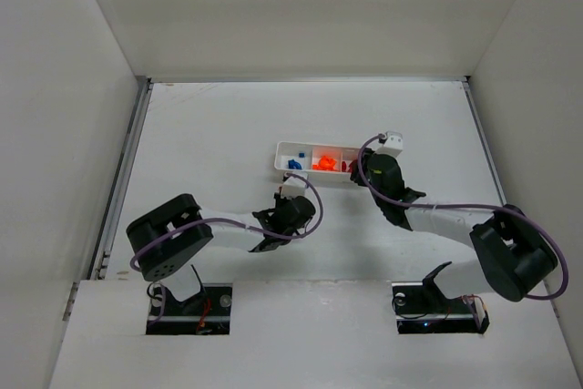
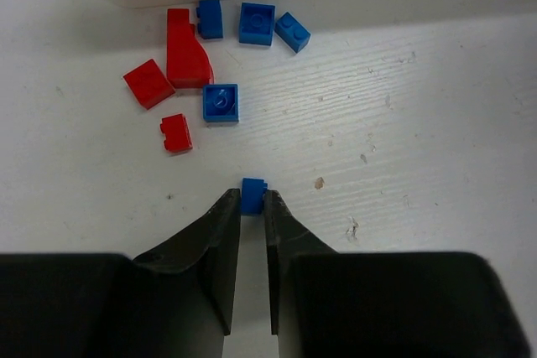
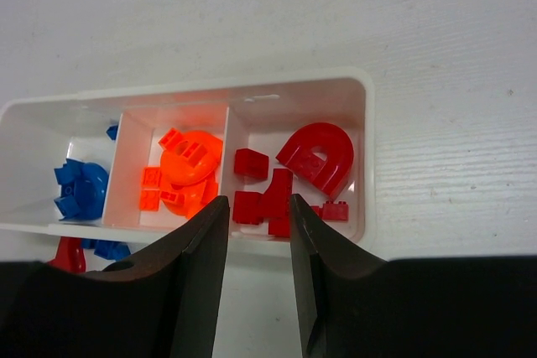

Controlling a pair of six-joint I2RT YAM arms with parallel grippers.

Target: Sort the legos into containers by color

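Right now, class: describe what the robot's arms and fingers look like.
The left arm and right arm have white links between bulky black joints, a purple cable looping along each. A small white block sits at the right wrist. The fingers are matte black, tapering to narrow tips.

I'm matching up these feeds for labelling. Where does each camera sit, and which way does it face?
Top external: high behind the robot, looking down at the table; both arms and their bases show.
Left wrist: on the left arm, looking down past the left gripper, shut on a blue brick, toward loose red and blue legos.
Right wrist: on the right arm, looking down past the open right gripper into the tray.
Shared: top and right wrist views both show the tray's blue, orange and red compartments.
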